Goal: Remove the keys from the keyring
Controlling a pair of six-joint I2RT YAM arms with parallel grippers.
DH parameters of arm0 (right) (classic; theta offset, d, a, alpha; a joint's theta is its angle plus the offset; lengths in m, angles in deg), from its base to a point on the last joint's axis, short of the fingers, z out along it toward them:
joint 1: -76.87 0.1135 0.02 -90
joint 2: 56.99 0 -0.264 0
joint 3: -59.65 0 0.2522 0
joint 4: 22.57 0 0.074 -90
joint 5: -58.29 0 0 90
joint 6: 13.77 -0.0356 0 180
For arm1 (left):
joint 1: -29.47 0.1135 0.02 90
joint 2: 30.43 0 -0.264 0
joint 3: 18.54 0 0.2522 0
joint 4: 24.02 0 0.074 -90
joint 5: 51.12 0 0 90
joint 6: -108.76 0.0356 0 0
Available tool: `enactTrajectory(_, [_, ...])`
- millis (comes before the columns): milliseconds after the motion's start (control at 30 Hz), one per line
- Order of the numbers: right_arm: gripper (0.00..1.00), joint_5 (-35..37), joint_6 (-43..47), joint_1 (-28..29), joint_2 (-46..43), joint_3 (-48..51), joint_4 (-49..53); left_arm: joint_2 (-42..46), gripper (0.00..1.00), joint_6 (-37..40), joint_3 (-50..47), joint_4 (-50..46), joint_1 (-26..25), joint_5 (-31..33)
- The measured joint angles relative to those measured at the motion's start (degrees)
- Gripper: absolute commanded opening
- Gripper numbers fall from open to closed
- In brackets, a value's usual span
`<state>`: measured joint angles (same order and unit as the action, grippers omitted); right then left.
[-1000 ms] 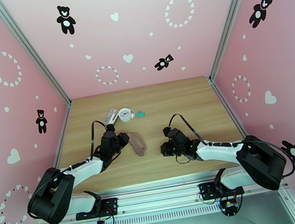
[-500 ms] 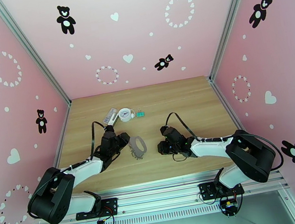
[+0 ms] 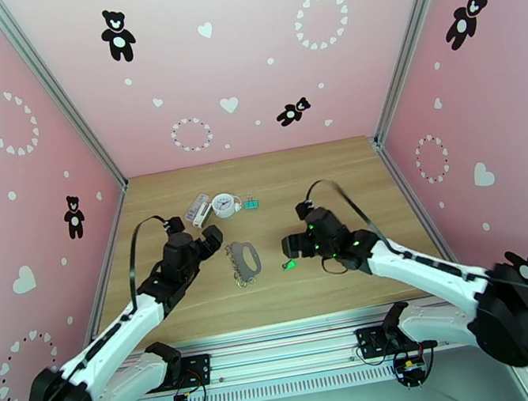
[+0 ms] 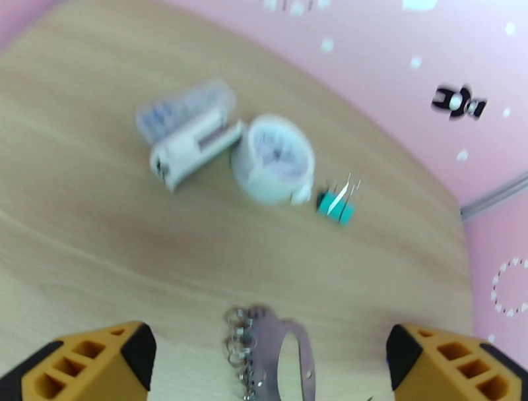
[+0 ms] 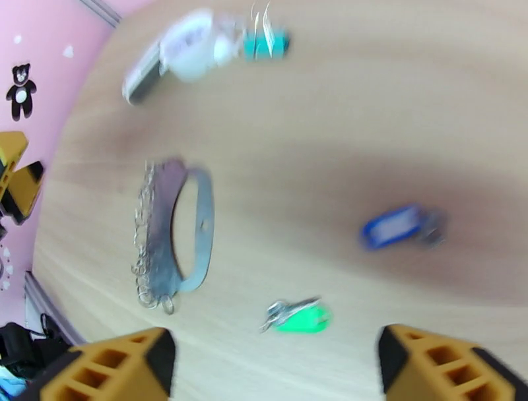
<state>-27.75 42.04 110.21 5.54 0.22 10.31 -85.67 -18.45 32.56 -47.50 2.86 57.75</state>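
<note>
The keyring, a grey strap loop with a silvery chain, lies flat on the wooden table between the arms. It also shows in both wrist views, keyring and keyring. The green-headed key and the blue-headed key lie loose on the wood, apart from the loop. From above, the green key sits just below my right gripper. My left gripper hovers just left of the loop. Both grippers are open and hold nothing, left gripper and right gripper.
Behind the keyring stand a round white clock, a teal binder clip and a whitish box-like item. In the left wrist view these are the clock, clip and box. Pink walls close three sides.
Both grippers went from shut to open. The left one let go of the keyring, which now lies on the table. Both arms lifted and reached farther out; the green key now shows.
</note>
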Motion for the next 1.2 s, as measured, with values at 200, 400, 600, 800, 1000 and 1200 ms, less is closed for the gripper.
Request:
enactTrajectory(200, [0.99, 14.3, 13.3, -16.4, -3.7, 0.2, -1.0, -1.3, 0.99, 15.2, 5.9, -0.9, 9.0, 12.4])
enactTrajectory(400, [0.99, 16.6, 21.2, -28.9, 0.3, 13.7, -17.8, -12.7, 0.99, 27.8, -3.7, 16.1, 16.3, 14.7])
enactTrajectory(600, [0.99, 8.3, 25.0, -32.6, 12.7, 18.6, -34.4, -20.2, 0.99, 36.0, -16.2, 37.8, 18.6, 8.1])
enactTrajectory(800, [0.99, -5.0, 29.7, -32.8, 23.1, 16.2, -45.2, -26.2, 0.98, 39.7, -20.8, 57.1, 20.1, -1.0])
enactTrajectory(1000, [0.99, -10.8, 32.3, -32.9, 24.2, 21.5, -57.7, -28.0, 0.99, 40.3, -20.4, 61.4, 21.0, -4.9])
enactTrajectory(1200, [0.99, -8.0, 31.7, -32.7, 25.2, 21.6, -60.2, -31.8, 0.98, 36.5, -17.1, 61.4, 26.7, -5.8])
